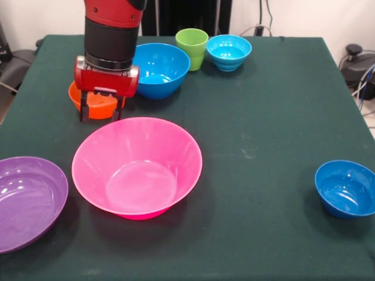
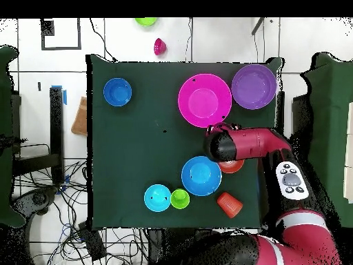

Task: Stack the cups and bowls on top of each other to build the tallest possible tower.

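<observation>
My gripper (image 1: 100, 111) is open, its two dark fingers (image 1: 84, 112) spread and hanging in front of the small orange bowl (image 1: 96, 100), which is empty. The huge pink bowl (image 1: 137, 167) stands just in front of it and the purple bowl (image 1: 26, 199) at the near left. The medium blue bowl (image 1: 158, 69), the lime green cup (image 1: 191, 47) and the cyan bowl (image 1: 228, 51) stand at the far side. The dark blue bowl (image 1: 345, 187) is at the near right. The orange cup (image 2: 229, 204) shows only in the overhead view. Nothing is stacked.
In the overhead view my arm (image 2: 248, 145) lies across the orange bowl (image 2: 232, 166). On the floor beyond the table lie a small pink thing (image 2: 159, 47) and a green thing (image 2: 145, 21). Cables run beside the table.
</observation>
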